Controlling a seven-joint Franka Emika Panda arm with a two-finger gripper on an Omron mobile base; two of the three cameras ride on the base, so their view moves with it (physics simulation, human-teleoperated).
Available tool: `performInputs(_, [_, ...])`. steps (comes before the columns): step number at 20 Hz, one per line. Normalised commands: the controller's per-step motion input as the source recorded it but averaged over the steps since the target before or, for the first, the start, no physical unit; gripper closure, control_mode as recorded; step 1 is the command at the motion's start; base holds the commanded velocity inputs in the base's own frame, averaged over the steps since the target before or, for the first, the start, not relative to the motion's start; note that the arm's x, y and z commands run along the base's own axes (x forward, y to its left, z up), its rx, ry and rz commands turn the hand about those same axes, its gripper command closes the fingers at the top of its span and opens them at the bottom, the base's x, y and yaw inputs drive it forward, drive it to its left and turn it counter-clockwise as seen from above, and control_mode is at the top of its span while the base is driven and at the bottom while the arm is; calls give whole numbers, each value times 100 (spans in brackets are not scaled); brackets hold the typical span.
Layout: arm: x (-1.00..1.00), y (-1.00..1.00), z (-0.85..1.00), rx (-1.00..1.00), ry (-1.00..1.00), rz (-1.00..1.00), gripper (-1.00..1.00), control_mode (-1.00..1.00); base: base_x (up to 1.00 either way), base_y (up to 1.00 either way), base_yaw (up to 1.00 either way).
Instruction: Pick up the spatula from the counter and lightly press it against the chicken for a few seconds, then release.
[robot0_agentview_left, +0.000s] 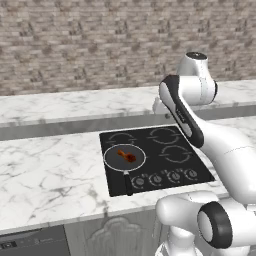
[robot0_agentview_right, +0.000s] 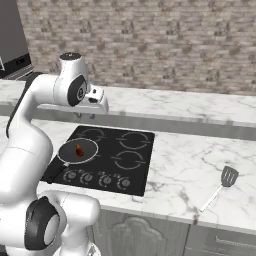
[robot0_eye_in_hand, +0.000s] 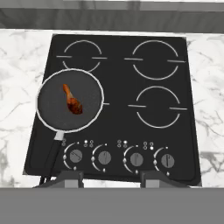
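Reaching the spatula (robot0_agentview_right: 218, 190) is judged to turn on one relation — it lies well apart from the claw (robot0_eye_in_hand: 111, 178), far off to the robot's right. It rests on the marble counter (robot0_agentview_right: 175, 170), beyond the right edge of the cooktop (robot0_agentview_right: 142, 150) and close to the counter's front edge. Its long axis is set slantwise: the slotted blade is pointed away toward the wall, and the thin pale handle is run back toward the front edge. The claw is held high over the cooktop, pointed down, its two tips apart with nothing between them. The chicken (robot0_eye_in_hand: 74, 105) is seen in the pan (robot0_eye_in_hand: 89, 111) on the front left ring — almost beneath the claw. The handle's end is hard to make out against the marble, and in the left base view the claw is largely covered by the arm itself.
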Motion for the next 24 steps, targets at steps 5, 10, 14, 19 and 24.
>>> performInputs(5, [-26,-3,-3,0,-4,0,-100,-100,0,0,0])
performInputs(10, [-42,-34,-14,0,-14,-3,-100,-100,0,0,0])
performInputs(14, [-36,-44,-25,0,-6,-5,-100,-100,0,0,0])
performInputs(19, [-32,-53,-25,0,-1,-7,-100,-100,0,0,0])
performInputs(24, [-27,-54,-6,0,0,-8,-100,-100,0,0,0])
